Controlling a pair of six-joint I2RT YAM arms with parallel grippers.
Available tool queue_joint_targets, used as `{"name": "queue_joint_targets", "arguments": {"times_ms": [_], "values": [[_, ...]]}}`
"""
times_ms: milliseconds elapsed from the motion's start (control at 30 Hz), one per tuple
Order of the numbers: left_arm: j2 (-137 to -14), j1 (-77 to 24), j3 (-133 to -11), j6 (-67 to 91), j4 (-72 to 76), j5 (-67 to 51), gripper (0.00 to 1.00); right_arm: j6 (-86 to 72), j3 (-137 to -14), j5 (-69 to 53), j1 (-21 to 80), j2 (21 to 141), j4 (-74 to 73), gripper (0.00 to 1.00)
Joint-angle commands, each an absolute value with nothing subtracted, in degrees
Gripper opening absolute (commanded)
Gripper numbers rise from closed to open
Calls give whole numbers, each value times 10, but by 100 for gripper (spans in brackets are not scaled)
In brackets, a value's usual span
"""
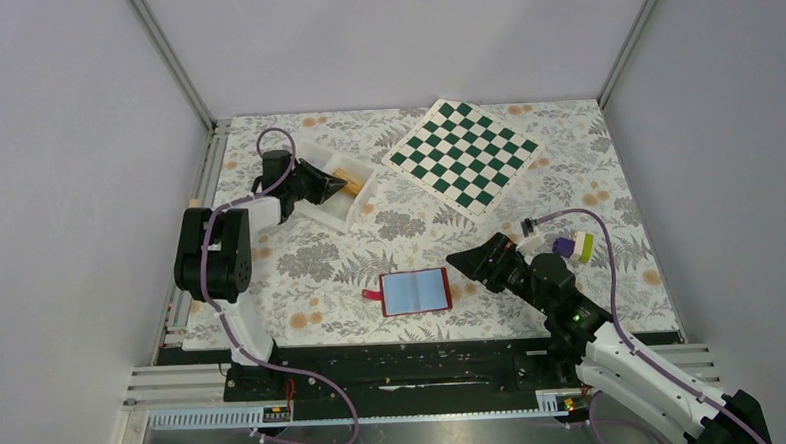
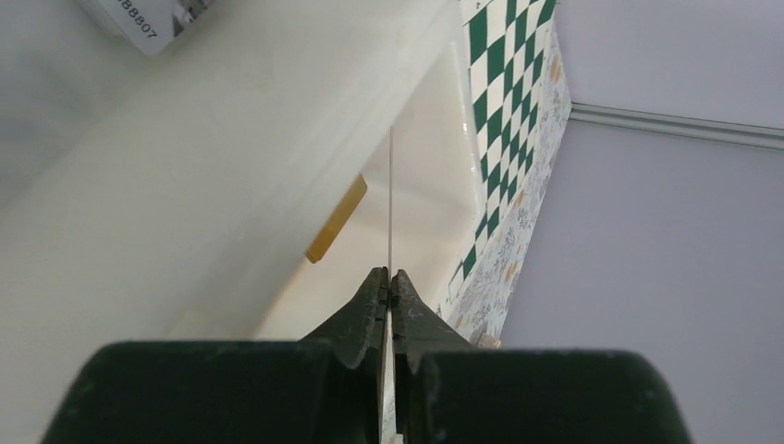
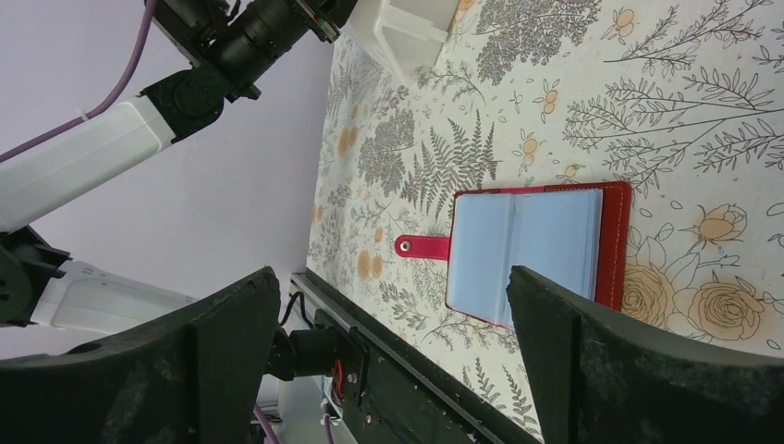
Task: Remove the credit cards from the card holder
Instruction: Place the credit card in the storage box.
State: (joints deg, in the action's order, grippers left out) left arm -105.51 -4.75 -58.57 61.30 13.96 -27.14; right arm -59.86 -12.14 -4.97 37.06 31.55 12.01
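The only writing we can read is on a sticker [image 2: 148,23] in the left wrist view, cut off, its digits ending 88807. The wallet [image 1: 416,291] lies open on the table [image 1: 311,266], pale blue side up. The right pincer [image 1: 459,261] hangs released, jaws wide, just beside the wallet's right edge and apart from it. Well beyond the wallet, to its left, the left pincer [image 2: 389,277] is clenched on a card [image 2: 390,185] seen edge-on over the tray [image 2: 231,139], which holds a second card [image 2: 336,218].
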Motion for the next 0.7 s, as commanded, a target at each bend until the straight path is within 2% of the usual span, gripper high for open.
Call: {"name": "queue_joint_targets", "arguments": {"times_ms": [0,667], "values": [[-1072,-46,-593,615,181,-265,0,-599,-138,-38,372,311,141,99],[-1083,-72,-620,552,125,-202,3,-600,-131,-33,372,299,136,99]]}}
